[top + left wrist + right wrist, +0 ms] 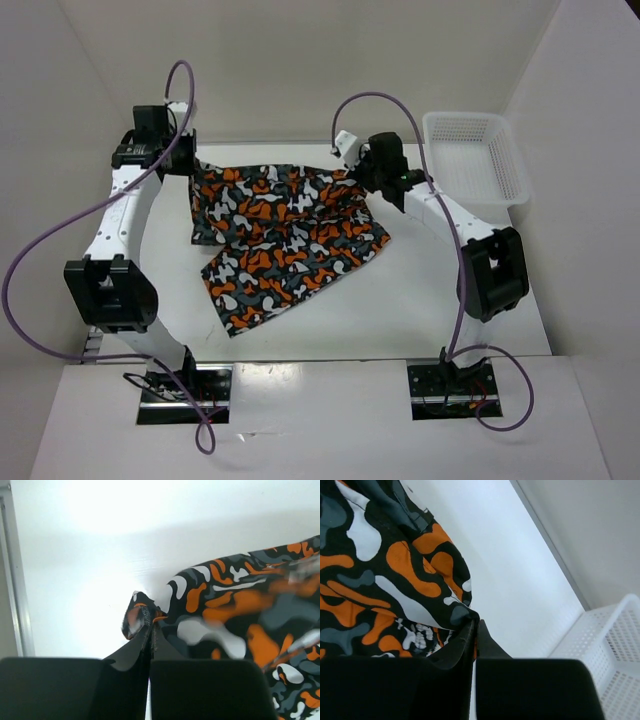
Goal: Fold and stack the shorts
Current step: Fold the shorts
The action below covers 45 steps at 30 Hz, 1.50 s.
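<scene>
Both grippers are holding the shorts [285, 235] along the far edge. The left gripper [151, 630] is pinching the far-left corner, its jaws closed on a bunched tip of cloth. The right gripper [474, 627] is pinching the far-right corner in the same way.

The shorts are held up off the table [420, 300] along the far edge between the two arms, with only the near part lying on it. The near portion is spreading flat toward the bases and skewing to the left. In the overhead view a band of cloth is appearing to overlap the rest along the far edge. This is possibly a first fold in progress, but the view is not confirming it.

No compact folded bundle is showing, so folding is judged to be at an early stage and stacking not yet begun. The white mesh basket [475, 150] is standing at the far right, apart from the cloth.
</scene>
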Motion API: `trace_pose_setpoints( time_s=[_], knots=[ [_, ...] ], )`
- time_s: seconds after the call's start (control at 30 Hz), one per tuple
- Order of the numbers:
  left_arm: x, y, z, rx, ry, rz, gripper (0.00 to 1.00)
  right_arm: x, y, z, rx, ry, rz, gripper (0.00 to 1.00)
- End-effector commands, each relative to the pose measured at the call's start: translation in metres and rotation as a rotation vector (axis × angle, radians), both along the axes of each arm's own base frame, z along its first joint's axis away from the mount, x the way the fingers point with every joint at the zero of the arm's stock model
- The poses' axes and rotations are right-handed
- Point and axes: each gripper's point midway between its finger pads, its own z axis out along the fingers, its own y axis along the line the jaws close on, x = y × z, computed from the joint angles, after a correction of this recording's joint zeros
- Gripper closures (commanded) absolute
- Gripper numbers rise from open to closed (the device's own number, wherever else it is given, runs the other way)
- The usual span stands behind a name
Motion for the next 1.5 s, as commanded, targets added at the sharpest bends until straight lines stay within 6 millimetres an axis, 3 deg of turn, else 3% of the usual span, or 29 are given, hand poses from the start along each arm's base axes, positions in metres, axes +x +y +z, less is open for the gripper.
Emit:
trace_pose_setpoints(
  time_s=[0.0, 0.03, 0.1, 0.13, 0.2, 0.23, 0.3, 0.37, 0.47, 0.6, 0.77, 0.9, 1.03, 1.17, 1.23, 1.27, 1.37, 1.47],
  knots=[
    [-0.024, -0.017, 0.007, -0.019, 0.053, -0.048, 1.00, 0.011, -0.029, 0.019, 0.011, -0.040, -0.074, 1.00],
    [-0.034, -0.032, 0.005, -0.029, 0.073, -0.088, 1.00, 0.004, -0.039, 0.009, 0.004, -0.008, -0.082, 1.00],
    [-0.072, -0.047, -0.013, -0.043, 0.160, -0.131, 1.00, -0.013, -0.047, 0.008, -0.054, -0.002, -0.049, 1.00],
    [-0.087, -0.062, -0.020, -0.048, 0.202, -0.172, 1.00, -0.025, -0.052, -0.010, -0.089, 0.036, -0.035, 1.00],
    [-0.129, -0.072, -0.046, -0.067, 0.363, -0.208, 1.00, -0.043, -0.056, -0.017, -0.127, 0.068, 0.012, 1.00],
    [-0.155, -0.078, -0.057, -0.096, 0.469, -0.235, 1.00, -0.053, -0.057, -0.033, -0.142, 0.110, 0.029, 1.00],
    [-0.186, -0.087, -0.073, -0.113, 0.596, -0.265, 1.00, -0.062, -0.059, -0.039, -0.155, 0.133, 0.049, 1.00],
    [-0.216, -0.094, -0.085, -0.110, 0.723, -0.293, 1.00, -0.068, -0.062, -0.043, -0.183, 0.148, 0.067, 1.00],
    [-0.239, -0.097, -0.097, -0.098, 0.828, -0.312, 1.00, -0.079, -0.063, -0.052, -0.191, 0.204, 0.107, 1.00],
    [-0.254, -0.099, -0.107, -0.088, 0.873, -0.328, 0.97, -0.097, -0.060, -0.051, -0.209, 0.268, 0.187, 1.00],
    [-0.269, -0.098, -0.129, -0.019, 0.923, -0.351, 0.94, -0.125, -0.071, -0.060, -0.299, 0.340, 0.279, 1.00],
    [-0.278, -0.108, -0.132, 0.009, 0.937, -0.404, 0.84, -0.135, -0.075, -0.064, -0.318, 0.355, 0.298, 1.00],
    [-0.300, -0.113, -0.136, 0.031, 1.006, -0.447, 0.73, -0.148, -0.076, -0.069, -0.330, 0.400, 0.342, 1.00],
    [-0.308, -0.117, -0.135, 0.015, 1.032, -0.466, 0.65, -0.171, -0.085, -0.084, -0.379, 0.474, 0.398, 1.00],
    [-0.309, -0.120, -0.135, 0.008, 1.034, -0.479, 0.63, -0.189, -0.086, -0.088, -0.424, 0.502, 0.453, 0.91],
    [-0.312, -0.119, -0.136, 0.009, 1.043, -0.477, 0.63, -0.200, -0.093, -0.096, -0.468, 0.530, 0.462, 0.73],
    [-0.312, -0.117, -0.140, 0.018, 1.043, -0.474, 0.62, -0.211, -0.099, -0.097, -0.530, 0.524, 0.482, 0.59],
    [-0.306, -0.118, -0.144, 0.026, 1.016, -0.474, 0.62, -0.201, -0.095, -0.081, -0.515, 0.465, 0.463, 0.52]
  ],
)
